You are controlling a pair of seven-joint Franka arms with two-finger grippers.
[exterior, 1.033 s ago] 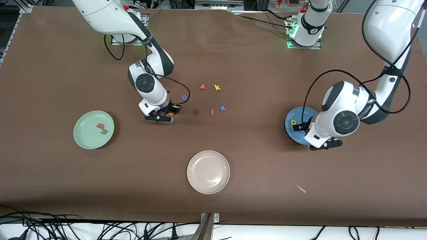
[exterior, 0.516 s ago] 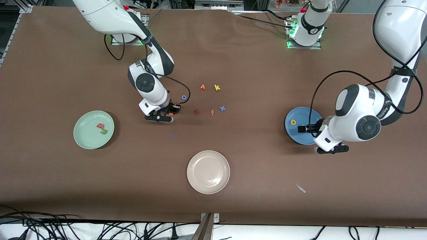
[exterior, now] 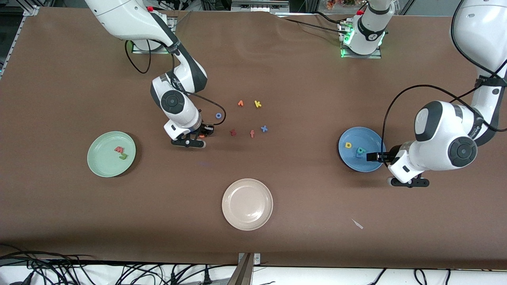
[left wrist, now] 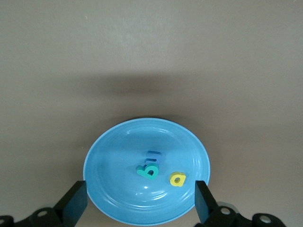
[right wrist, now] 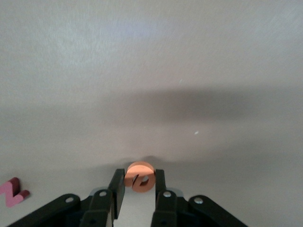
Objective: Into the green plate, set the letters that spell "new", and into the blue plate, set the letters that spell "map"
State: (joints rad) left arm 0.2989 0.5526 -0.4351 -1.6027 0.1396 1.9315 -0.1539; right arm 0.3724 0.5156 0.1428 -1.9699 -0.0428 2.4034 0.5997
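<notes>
My right gripper [exterior: 201, 135] is low at the table beside the loose letters, shut on the orange e [right wrist: 140, 177], which is pinched between its fingertips [right wrist: 117, 182]. The green plate [exterior: 101, 160] holds the pinkish-red w [exterior: 119, 149] and the olive-green n [exterior: 123, 156]. In the blue plate [exterior: 362, 166] lie the yellow a [exterior: 348, 145], the teal p [exterior: 361, 150] and the blue m [left wrist: 155, 156], the p leaning against the m. My left gripper [exterior: 374, 157] hangs open over that plate's rim toward the left arm's end, nothing between its fingers [left wrist: 75, 202].
Loose letters lie mid-table: a blue o [exterior: 218, 115], dark red z [exterior: 233, 132], orange f [exterior: 252, 133], blue x [exterior: 263, 128], yellow k [exterior: 258, 104] and another orange letter [exterior: 240, 103]. A beige plate [exterior: 247, 204] sits nearer the camera, a white scrap [exterior: 358, 224] beside it.
My right gripper has closed on the orange e. My left arm has drawn back toward its end of the table, uncovering the teal p and blue m in the blue plate.
</notes>
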